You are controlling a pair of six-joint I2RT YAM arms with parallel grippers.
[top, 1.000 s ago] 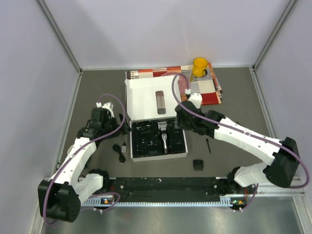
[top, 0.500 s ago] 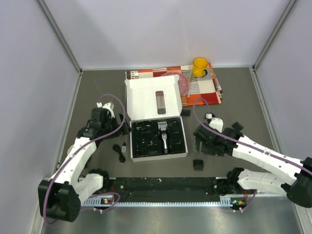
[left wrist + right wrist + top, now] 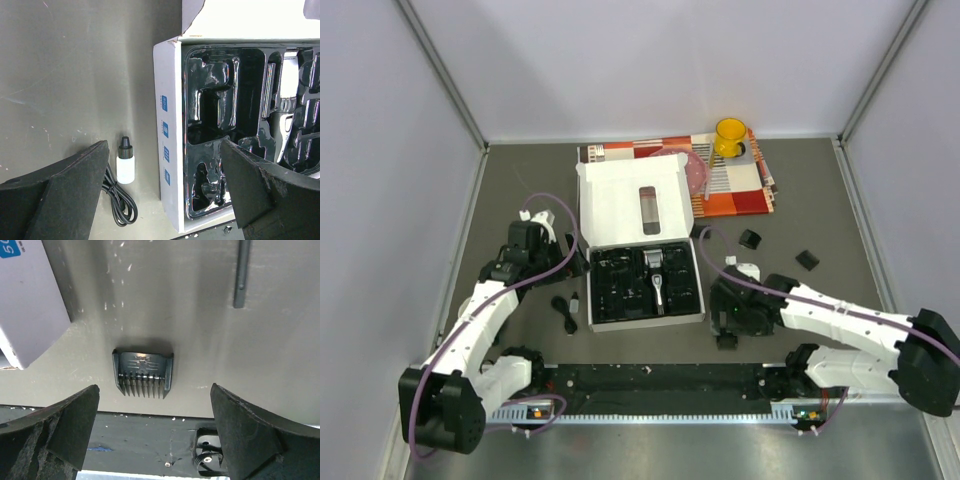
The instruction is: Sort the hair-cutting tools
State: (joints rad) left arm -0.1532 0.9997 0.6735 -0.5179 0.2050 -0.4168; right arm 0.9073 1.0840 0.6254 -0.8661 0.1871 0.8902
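Step in hand, as judged: pick-up of the guard comb, which lies flat on the table just beyond the black rail at the near edge, teeth pointing near, just right of the near corner of the white box; the right gripper hangs over it, released and empty, one jaw to each side; whether it touches the table cannot be told. The next move calls for a straight descent, a closure across the comb's two short sides, and a lift; the box corner at left leaves little margin, and a thin stick lies farther right. On the left side, the left gripper is likewise released and empty, near the cord and a small bottle, both just beside the box; the clipper sits in the black tray; a second comb and a third comb lie farther right, well apart from the box; a yellow cup stands on a patterned mat at the far end.
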